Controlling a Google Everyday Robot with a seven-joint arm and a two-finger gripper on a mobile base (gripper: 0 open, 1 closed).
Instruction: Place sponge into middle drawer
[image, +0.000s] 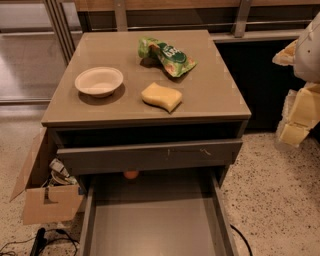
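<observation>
my gripper hangs at the right edge of view, beside the cabinet; i cannot tell whether it is open or closed. the sponge lies on the cabinet top, right of the white bowl and in front of the green bag. the middle drawer stands pulled out below.

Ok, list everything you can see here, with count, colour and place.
sponge: one, yellow, cabinet top, right of the bowl
bowl: one, white, cabinet top, left
snack bag: one, green, behind the sponge
cabinet: one, taupe, centre
upper drawer: one, taupe, under the top
middle drawer: one, grey, pulled out below
round object: one, orange, at that drawer's back
cardboard box: one, brown, floor left
gripper: one, pale yellow pads, right edge
</observation>
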